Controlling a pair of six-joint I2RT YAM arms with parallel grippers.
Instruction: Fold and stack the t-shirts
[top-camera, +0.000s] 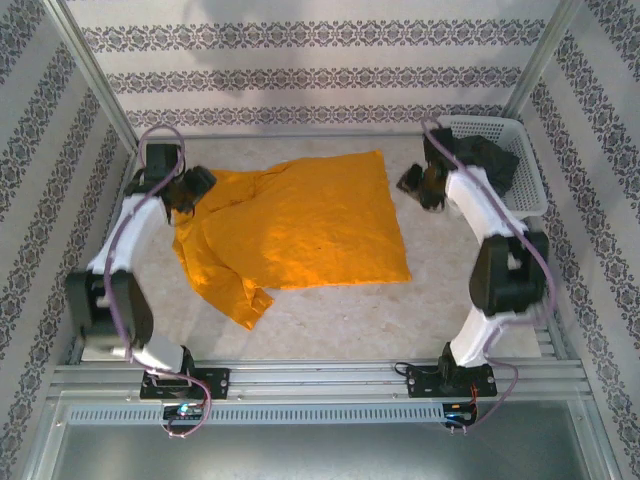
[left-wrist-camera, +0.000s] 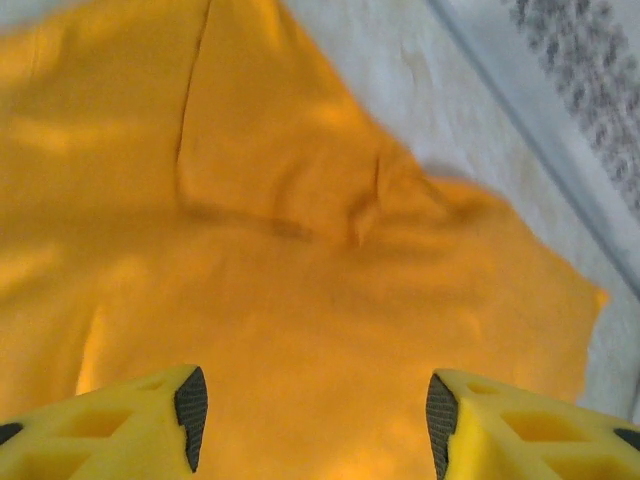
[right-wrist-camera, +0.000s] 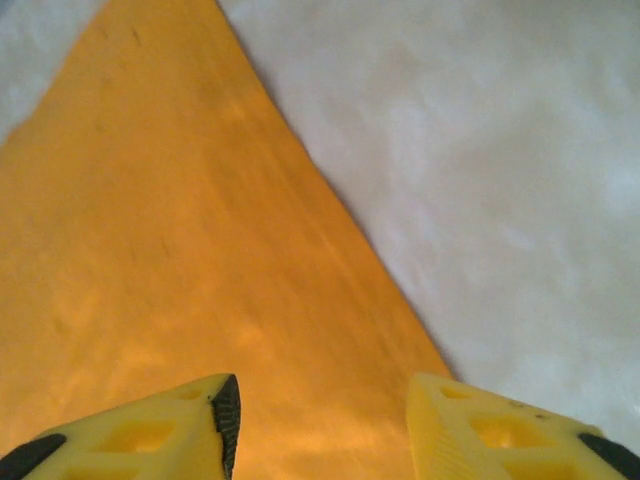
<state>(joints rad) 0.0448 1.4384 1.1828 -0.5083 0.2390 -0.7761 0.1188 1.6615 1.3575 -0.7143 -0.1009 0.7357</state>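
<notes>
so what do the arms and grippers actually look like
Both arms, left arm and right arm, have white link shells with black joint housings and black bases. A thin lilac cable loops along each. The left gripper and right gripper have chunky yellow fingers with cut-out pockets and dark grey pads.

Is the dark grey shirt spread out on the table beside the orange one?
No, the dark grey t-shirt lies bunched inside the white basket at the far right, apart from the orange t-shirt.
</notes>
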